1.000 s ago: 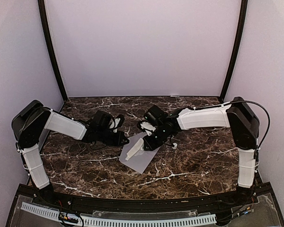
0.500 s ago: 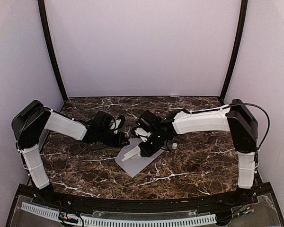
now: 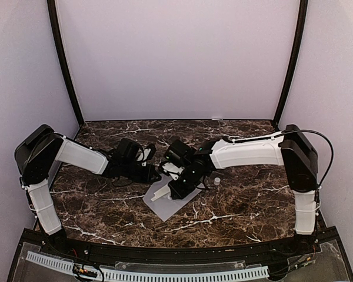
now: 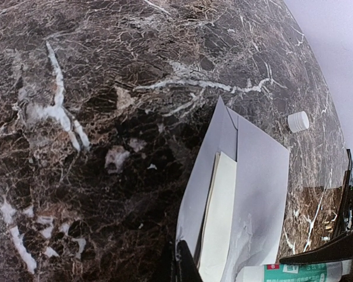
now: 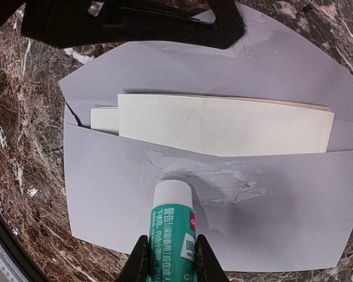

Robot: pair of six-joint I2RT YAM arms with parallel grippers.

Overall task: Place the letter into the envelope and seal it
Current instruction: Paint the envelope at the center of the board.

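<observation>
The pale grey-lavender envelope (image 3: 166, 204) (image 5: 135, 217) lies flat on the marble table with its flap open. The cream letter (image 5: 223, 125) (image 4: 219, 211) sits in its pocket, its top strip showing. My right gripper (image 5: 172, 249) (image 3: 177, 189) is shut on a green-and-white glue stick (image 5: 173, 223), whose white tip touches the pocket's front beside a wet glue smear (image 5: 215, 176). My left gripper (image 4: 181, 252) (image 3: 155, 174) is shut, its tips resting on the flap's edge (image 4: 191, 235). In the right wrist view its black fingers (image 5: 135, 23) lie over the flap.
A small white cap (image 4: 298, 121) (image 3: 216, 181) stands on the table just right of the envelope. The dark marble tabletop (image 3: 106, 205) is ringed by lilac walls. Both arms meet over the middle of the table.
My right arm has swung left and nearer with the glue stick, dragging it across the envelope. The envelope has shifted slightly left. The left gripper has stayed put.
</observation>
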